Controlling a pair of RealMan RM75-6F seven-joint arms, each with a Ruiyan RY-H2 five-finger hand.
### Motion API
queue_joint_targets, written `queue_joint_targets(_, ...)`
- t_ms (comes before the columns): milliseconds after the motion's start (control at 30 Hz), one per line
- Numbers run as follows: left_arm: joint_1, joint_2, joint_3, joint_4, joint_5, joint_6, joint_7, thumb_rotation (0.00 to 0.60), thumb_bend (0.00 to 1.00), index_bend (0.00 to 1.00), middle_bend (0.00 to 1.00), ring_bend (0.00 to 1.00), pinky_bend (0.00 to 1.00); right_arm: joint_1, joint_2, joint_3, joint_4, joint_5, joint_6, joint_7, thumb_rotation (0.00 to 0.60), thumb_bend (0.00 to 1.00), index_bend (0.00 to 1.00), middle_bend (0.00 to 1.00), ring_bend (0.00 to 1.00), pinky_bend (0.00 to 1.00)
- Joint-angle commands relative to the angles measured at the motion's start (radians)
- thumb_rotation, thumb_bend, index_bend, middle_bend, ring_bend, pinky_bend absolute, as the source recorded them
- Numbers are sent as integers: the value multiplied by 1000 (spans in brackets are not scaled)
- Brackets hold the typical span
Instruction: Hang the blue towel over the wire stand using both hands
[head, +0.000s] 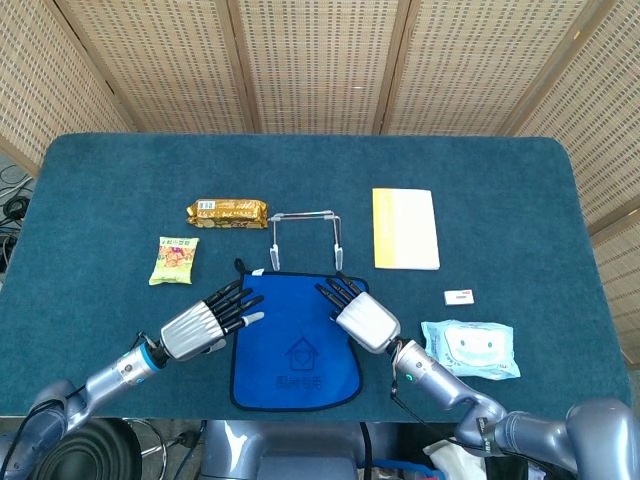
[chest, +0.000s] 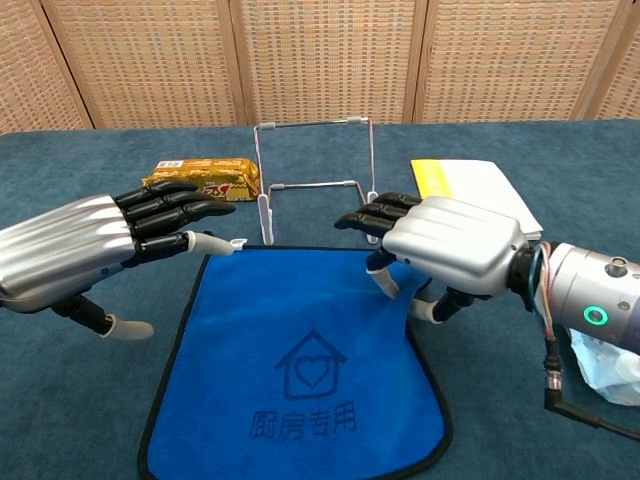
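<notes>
i count one blue towel (head: 293, 338) lying flat on the table (head: 520, 190), at 6 o'clock from the middle of the cloth, its printed house mark facing up. one wire stand (head: 305, 237) stands upright just past the towel's far edge, at 12 o'clock from it, with nothing hung on it.

i have two hands in play. my left hand (head: 200, 325) sits at 9 o'clock of the towel, fingers spread and stretched out, tips reaching the far left corner; it holds nothing, and i cannot tell whether the tips touch the cloth. in the chest view the left hand (chest: 85, 250) looks raised a little above the table. my right hand (head: 358, 315) is over the towel's far right corner, at 2 o'clock of the cloth, fingers (chest: 385, 210) apart and bent downward, tips at the edge near the stand's right foot; that corner is gripped between thumb and finger.

around them i count two snack packs: one gold wrapper (head: 228, 212) at 10 o'clock of the stand, and one small green bag (head: 175, 260) at 10 o'clock of the towel. one yellow-and-white booklet (head: 405, 228) lies at 3 o'clock of the stand. one small white box (head: 459, 297) and one pack of wipes (head: 469, 348) lie at 3 o'clock of the towel, well apart from it.
</notes>
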Motion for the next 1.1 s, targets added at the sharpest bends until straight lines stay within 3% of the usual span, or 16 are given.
queue_joint_targets(33, -4, -44, 10, 65, -29, -9, -49, 600, 0, 178, 0, 0, 0, 0, 0, 3, 0, 7, -4, -1, 600, 491, 684, 58, 0, 47)
queue_joint_targets(233, -16, -106, 30, 163, -57, -24, -109, 600, 0, 182, 0, 0, 0, -2, -3, 3, 2, 15, -7, 3, 600, 490, 684, 58, 0, 47)
queue_joint_targets(567, -39, -185, 59, 236, -89, -51, -146, 600, 0, 196, 0, 0, 0, -6, -1, 2, 5, 20, -3, 23, 600, 517, 684, 58, 0, 47)
queue_joint_targets(1100, -49, -199, 95, 271, -125, -79, -153, 600, 0, 238, 0, 0, 0, -7, -4, 1, 17, 21, 2, 38, 600, 517, 684, 58, 0, 47)
